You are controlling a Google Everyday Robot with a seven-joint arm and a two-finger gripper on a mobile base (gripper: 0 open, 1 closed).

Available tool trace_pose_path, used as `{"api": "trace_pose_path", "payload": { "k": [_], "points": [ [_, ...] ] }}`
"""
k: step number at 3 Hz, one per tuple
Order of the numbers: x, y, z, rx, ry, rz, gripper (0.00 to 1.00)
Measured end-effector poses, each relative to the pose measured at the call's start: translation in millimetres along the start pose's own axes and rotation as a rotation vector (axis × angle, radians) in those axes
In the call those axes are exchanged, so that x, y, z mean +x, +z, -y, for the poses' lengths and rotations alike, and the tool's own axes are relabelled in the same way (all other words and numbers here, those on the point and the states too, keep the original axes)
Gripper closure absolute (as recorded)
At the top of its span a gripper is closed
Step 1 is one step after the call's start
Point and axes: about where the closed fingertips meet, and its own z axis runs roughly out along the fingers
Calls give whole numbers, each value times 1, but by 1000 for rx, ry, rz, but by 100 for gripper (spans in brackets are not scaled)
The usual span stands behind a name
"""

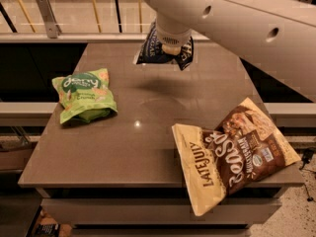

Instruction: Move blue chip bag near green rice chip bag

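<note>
1. Railings [47,14] and a pale floor lie beyond the far edge of a grey-brown bench [148,147], which fills the middle of the camera view.
2. At the far edge, a little right of its middle, the gripper [172,49] hangs from the big white arm [237,19]. It is closed on the top of the blue chip bag [153,53], which dangles clear of the bench with its shadow [158,85] on the surface below.
3. The green rice chip bag [84,100] lies flat by the left edge, about halfway along it and well apart from the carried bag.
4. A large brown-and-cream Late July bag [232,157] sits at the near right corner, its lower end hanging over the near edge.
5. Judged from this, the carry is under way and the leftward travel to the green bag remains.
6. Risks:
   - The hold seems to be on a thin crinkled top, so a quick swing could let the bag slip and drop short.
   - Coming down too close could press on or push the green bag towards the left edge.
   - Releasing too early would leave the two bags apart.
   - The Late July bag is off the likely path, though a knock could tip it over the near edge.
</note>
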Motion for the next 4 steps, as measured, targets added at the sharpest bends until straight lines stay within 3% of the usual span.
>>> {"api": "trace_pose_path", "payload": {
  "k": [1, 3, 4],
  "points": [
    [-19, 4, -15, 3, 36, 13, 100],
    [-35, 20, -46, -19, 206, -31, 100],
    [-41, 28, -59, -65, 272, -50, 100]
  ]
}}
